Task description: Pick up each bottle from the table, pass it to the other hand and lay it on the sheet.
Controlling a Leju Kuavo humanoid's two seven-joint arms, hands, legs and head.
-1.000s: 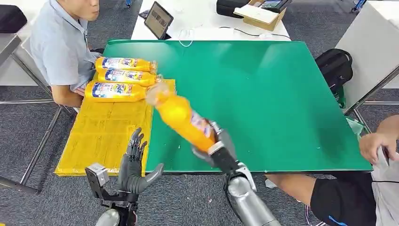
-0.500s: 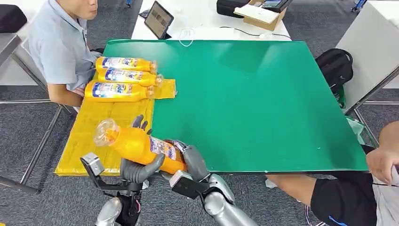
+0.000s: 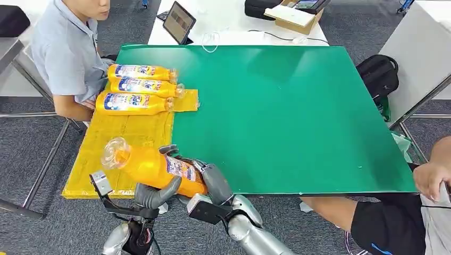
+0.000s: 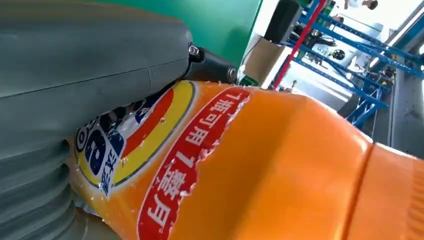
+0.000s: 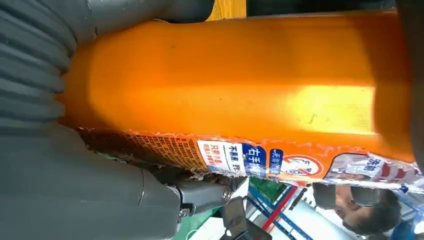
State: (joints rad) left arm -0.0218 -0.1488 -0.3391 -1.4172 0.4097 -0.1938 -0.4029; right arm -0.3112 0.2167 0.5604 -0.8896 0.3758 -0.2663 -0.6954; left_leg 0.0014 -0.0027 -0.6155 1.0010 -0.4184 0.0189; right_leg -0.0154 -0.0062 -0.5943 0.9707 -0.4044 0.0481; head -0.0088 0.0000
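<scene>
Head view: bottle (image 3: pixel 154 166) held in mid-air over the near edge of the worktop (image 3: pixel 298 117), at about 7 o'clock in frame, above the near end of the yellow sheet (image 3: pixel 114 146). It lies near-horizontal, cap end toward 10 o'clock. Right hand (image 3: pixel 213 183) grips the base end, fingers wrapped round it. Left hand (image 3: pixel 154 194) cups the middle from below, thumb curled up against the body, fingers behind the bottle. Handover looks mid-way, both hands on. Three bottles (image 3: pixel 135 87) already lie on the sheet's far end at 11 o'clock, beside a seated person (image 3: pixel 64 53). Another person's hand (image 3: pixel 431 178) sits at 3 o'clock.

Risk: if the right hand lets go before the left has closed fully, the smooth, heavy bottle could roll off the palm and drop to the floor past the edge. Grip near the middle may let the cap end tip.

Left wrist view: bottle label at left-centre of the frame, left thumb pressed on it; how far the fingers wrap, cannot tell.

Right wrist view: right hand clamped on the orange body, fingers round it.
</scene>
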